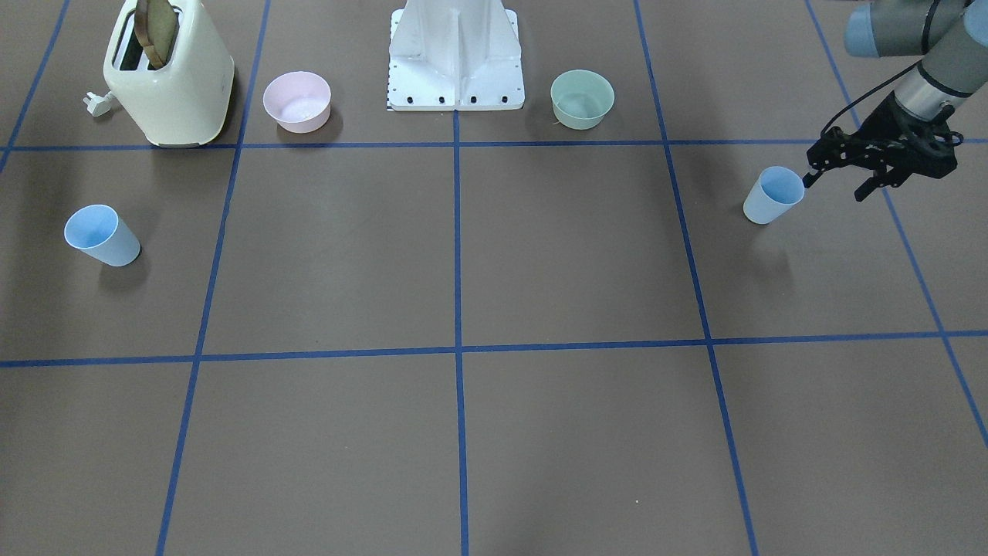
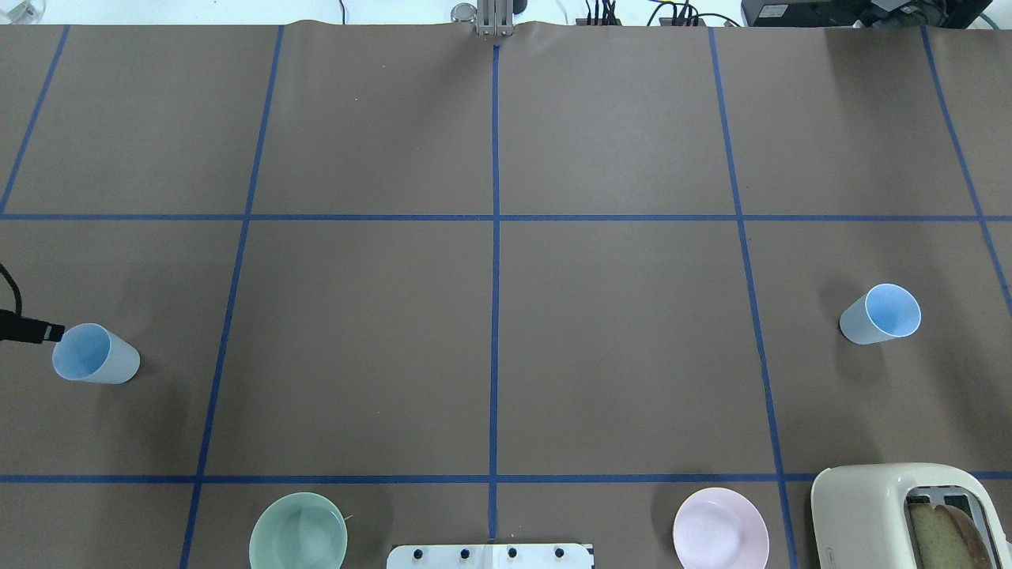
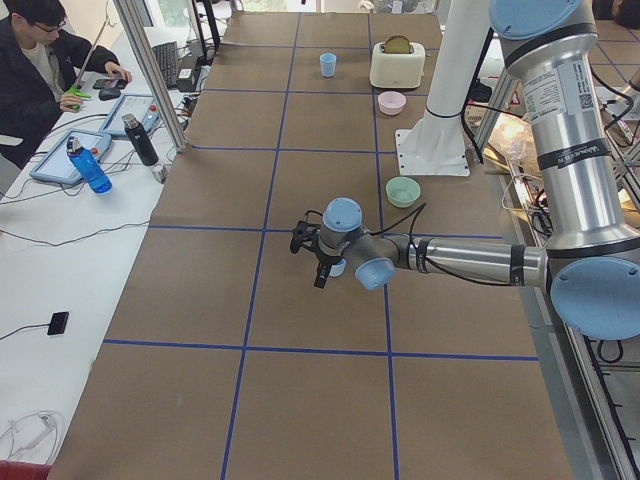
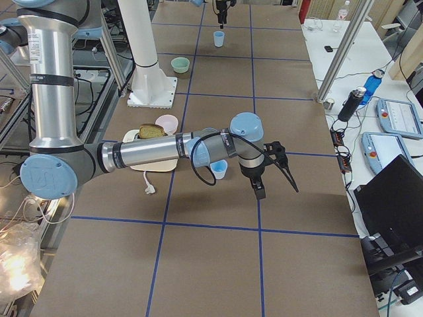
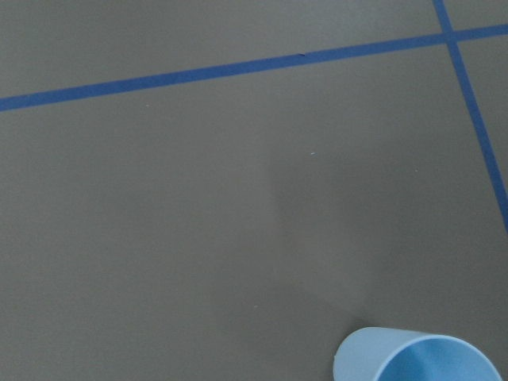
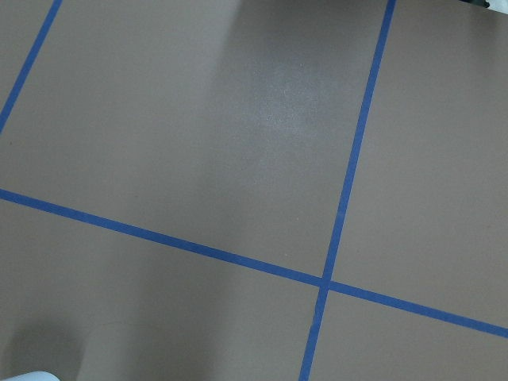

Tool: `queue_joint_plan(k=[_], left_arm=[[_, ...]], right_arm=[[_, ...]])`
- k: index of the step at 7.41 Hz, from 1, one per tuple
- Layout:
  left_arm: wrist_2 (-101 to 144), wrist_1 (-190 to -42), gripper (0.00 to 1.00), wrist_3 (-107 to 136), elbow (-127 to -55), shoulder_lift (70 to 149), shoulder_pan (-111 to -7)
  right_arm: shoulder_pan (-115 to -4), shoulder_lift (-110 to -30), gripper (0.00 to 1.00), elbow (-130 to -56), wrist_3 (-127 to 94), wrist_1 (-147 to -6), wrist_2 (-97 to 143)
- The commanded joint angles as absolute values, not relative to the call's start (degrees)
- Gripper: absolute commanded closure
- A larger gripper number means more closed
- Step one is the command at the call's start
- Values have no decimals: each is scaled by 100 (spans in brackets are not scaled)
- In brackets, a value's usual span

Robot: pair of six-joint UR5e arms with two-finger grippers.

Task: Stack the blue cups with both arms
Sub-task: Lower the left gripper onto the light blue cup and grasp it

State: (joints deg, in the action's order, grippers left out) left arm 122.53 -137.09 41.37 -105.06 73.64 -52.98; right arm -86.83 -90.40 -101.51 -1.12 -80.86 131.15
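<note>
The left gripper [image 1: 836, 188] hangs low with its jaws spread apart, holding nothing. One fingertip [image 2: 47, 332] sits right at the rim of an upright blue cup [image 2: 95, 354], which stands just beside the gripper, outside the jaws. Far across the table, the other blue cup [image 2: 879, 314] stands upright near the right gripper [image 4: 274, 185], partly hidden behind its wrist. Those jaws are spread.

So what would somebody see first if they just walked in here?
Probably the left arm's black claw, open right beside a blue cup at the robot's left end of the table. The other blue cup stands alone at the opposite end, near a cream toaster with bread poking out.
</note>
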Motion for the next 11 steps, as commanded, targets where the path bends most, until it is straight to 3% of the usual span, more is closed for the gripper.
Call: queue_joint_plan(k=[1,2,3,8,9,11], left_arm=[[11988,-13711,36,4228,-10538,7322,-4861],[11980,-13720,80,4201,-10538,7278,-4852],[11988,-13755,100,4184,-10555,7269,-4852],[12303,-13205,100,4227,-11117,7495,-5150],[12287,-12575,100,4288,-11179,8045,-5194],[12226,-10540,100,4315,-11023,9904,-5177]], right_arm=[[-8684,-9062,0,-10151,-105,-8086,13105],[-8684,-9079,0,-10151,-114,-8086,13104],[-8684,-9079,0,-10151,-106,-8086,13104],[-8684,-9079,0,-10160,-114,-8086,13113],[-8675,-9079,0,-10160,-114,-8086,13113],[-8675,-9079,0,-10143,-123,-8086,13113]])
